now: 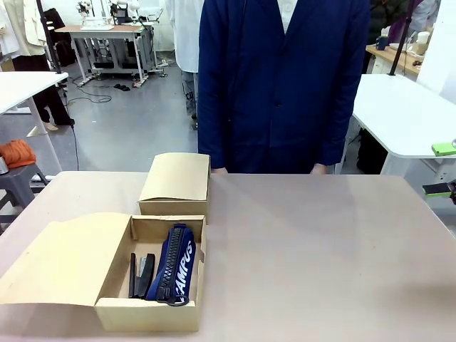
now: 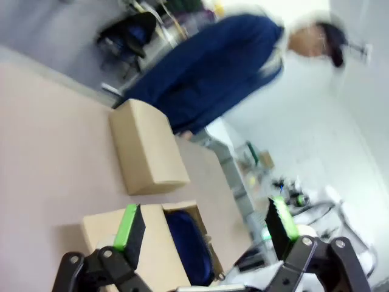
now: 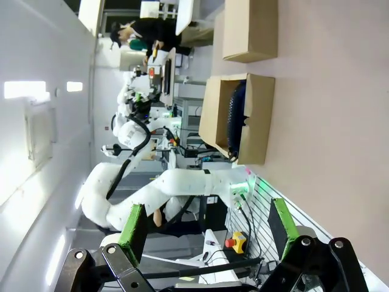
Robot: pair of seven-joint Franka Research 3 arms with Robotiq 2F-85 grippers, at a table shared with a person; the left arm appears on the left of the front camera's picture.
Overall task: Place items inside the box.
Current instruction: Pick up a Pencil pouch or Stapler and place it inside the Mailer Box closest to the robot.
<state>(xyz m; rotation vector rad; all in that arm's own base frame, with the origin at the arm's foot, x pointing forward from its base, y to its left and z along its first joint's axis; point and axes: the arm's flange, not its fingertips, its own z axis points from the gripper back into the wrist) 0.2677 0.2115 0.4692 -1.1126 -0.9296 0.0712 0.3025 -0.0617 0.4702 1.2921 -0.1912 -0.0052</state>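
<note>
An open cardboard box [image 1: 146, 313] sits at the table's near left with its lid flap folded out to the left. Inside it lie a long navy zip pouch [image 1: 175, 265] with white lettering and a black stapler [image 1: 147, 274], with a slim black item [image 1: 132, 274] beside the stapler. My left gripper [image 2: 205, 225] is open off to the side of this box [image 2: 109, 228], and the navy pouch [image 2: 185, 243] shows between its fingers. My right gripper [image 3: 206, 224] is open and holds nothing, far from the box [image 3: 255, 121] and the pouch [image 3: 234, 112].
A closed cardboard box [image 1: 176, 184] stands just behind the open one, also seen as the closed box [image 2: 149, 152] and the closed box [image 3: 249, 27]. A person in a navy coat [image 1: 281, 78] stands at the far edge. The beige table [image 1: 320, 249] stretches right.
</note>
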